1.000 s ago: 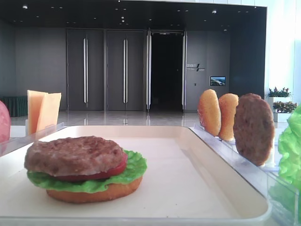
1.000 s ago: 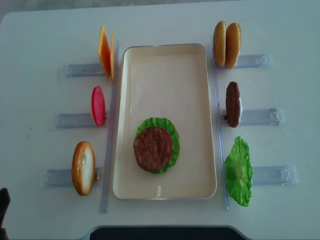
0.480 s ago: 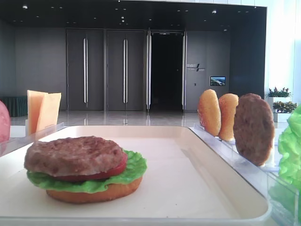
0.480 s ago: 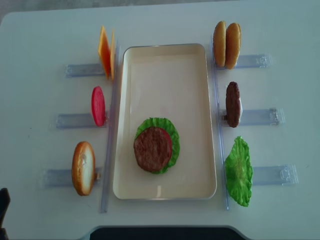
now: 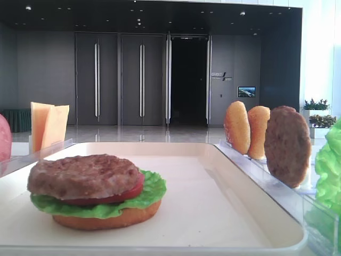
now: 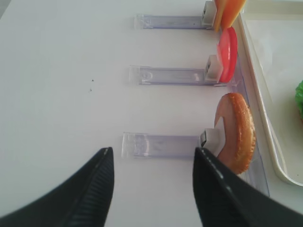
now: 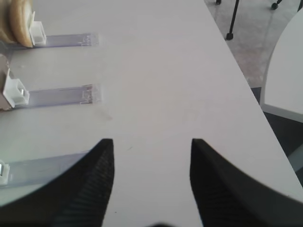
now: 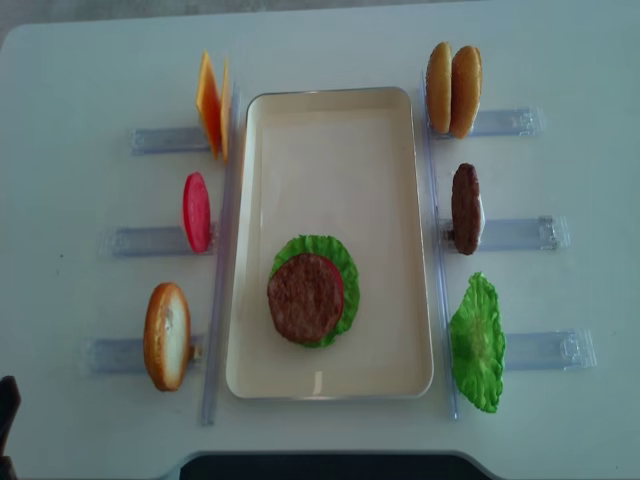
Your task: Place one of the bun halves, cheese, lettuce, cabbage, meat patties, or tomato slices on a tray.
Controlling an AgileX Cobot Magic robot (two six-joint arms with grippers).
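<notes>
The tray lies in the middle of the white worktop. In its near half stands a stack: a bun half at the bottom, then lettuce, a tomato slice and a meat patty on top.

Left of the tray, clear holders carry the cheese far, a second tomato slice in the middle and another bun half near, all standing on edge. Right of the tray stand two bun halves far, a second patty in the middle and a second lettuce leaf near.

The left tool is released and hovers over the worktop, before the near bun half. The right tool is also spread wide, grasping nothing, over bare worktop to the right of the holders.
</notes>
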